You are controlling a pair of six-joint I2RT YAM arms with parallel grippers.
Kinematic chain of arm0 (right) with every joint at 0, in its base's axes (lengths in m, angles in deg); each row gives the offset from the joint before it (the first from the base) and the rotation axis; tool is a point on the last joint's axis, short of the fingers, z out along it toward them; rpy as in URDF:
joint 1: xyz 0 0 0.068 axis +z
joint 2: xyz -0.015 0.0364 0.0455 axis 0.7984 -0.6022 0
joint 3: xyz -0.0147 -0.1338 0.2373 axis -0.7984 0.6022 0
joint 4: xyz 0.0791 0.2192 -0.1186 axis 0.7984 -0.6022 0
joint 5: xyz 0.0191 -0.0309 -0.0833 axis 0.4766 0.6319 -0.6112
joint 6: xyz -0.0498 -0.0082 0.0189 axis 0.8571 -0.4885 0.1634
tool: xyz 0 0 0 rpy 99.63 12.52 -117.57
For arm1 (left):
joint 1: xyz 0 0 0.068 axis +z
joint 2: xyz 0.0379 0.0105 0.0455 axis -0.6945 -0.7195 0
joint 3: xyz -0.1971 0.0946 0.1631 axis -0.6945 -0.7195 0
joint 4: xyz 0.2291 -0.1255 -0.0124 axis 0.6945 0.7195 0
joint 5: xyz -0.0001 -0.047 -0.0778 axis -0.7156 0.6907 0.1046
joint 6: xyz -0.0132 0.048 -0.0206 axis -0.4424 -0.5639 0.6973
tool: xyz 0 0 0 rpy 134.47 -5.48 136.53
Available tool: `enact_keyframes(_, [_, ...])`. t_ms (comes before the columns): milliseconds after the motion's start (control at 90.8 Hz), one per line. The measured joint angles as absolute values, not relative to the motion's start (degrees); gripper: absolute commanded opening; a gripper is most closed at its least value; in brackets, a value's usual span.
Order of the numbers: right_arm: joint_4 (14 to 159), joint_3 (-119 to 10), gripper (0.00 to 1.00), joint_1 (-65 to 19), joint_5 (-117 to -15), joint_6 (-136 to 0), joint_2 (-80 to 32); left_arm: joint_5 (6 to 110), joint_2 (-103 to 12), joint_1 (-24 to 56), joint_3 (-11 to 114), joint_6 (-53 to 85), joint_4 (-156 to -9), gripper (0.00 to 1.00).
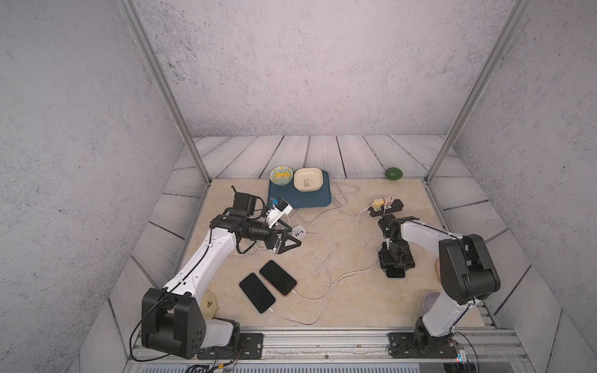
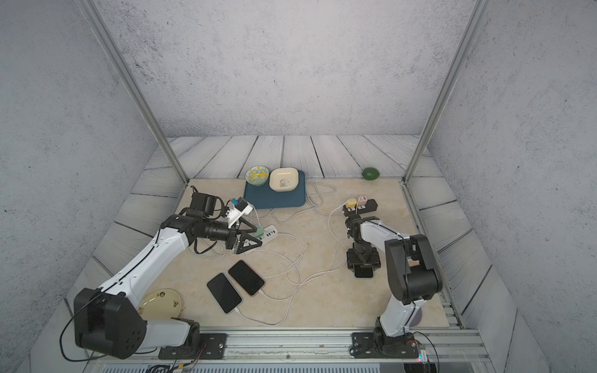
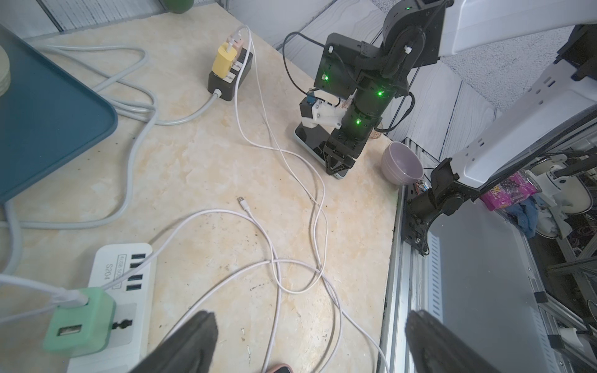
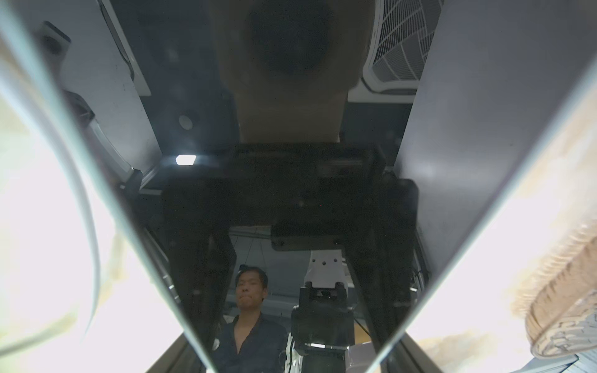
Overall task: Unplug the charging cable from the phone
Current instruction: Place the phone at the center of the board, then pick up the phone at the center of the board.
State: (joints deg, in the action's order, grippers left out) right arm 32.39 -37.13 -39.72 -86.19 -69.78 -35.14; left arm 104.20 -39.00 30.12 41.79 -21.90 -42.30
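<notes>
A: Where is the phone (image 1: pixel 395 274)?
B: Near the desk's (image 1: pixel 355 306) right edge, your right tool (image 1: pixel 395 266) clamped across it. Your left tool (image 3: pixel 310 339) gapes wide, empty; the cable (image 3: pixel 245 207) lies unplugged mid-desk.

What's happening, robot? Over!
Left gripper open over power strip. Right gripper down on phone, grip unclear. One cable end lying loose. Two middle phones plugged in.

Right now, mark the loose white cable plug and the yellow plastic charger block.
Loose white cable plug (image 3: pixel 242 202), left wrist view, connector tip.
Yellow plastic charger block (image 3: pixel 223 61), left wrist view, side face.
</notes>
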Motion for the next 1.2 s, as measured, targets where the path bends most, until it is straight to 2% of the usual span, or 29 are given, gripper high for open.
enact_keyframes(121, [32.0, -38.2, 0.51, -40.0, -86.2, -69.8, -36.1, 104.2, -39.0, 30.1, 41.8, -21.9, -42.3, 0.98])
enact_keyframes(363, [31.6, -38.6, 0.79, -40.2, -86.2, -69.7, -36.4, 104.2, -39.0, 30.1, 41.8, -21.9, -42.2, 0.98])
enact_keyframes(639, [31.5, -39.2, 0.96, -40.2, -87.4, -69.4, -36.4, 104.2, -39.0, 30.2, 41.8, -21.9, -42.2, 0.98])
enact_keyframes(881, [31.5, -39.3, 0.99, -38.4, -88.5, -67.7, -33.7, 104.2, -39.0, 30.7, 41.8, -21.9, -42.1, 0.98])
enact_keyframes(1200, [35.1, -42.5, 0.99, -23.7, -84.2, -63.2, -27.4, 104.2, -39.0, 32.3, 41.8, -21.9, -42.2, 0.98])
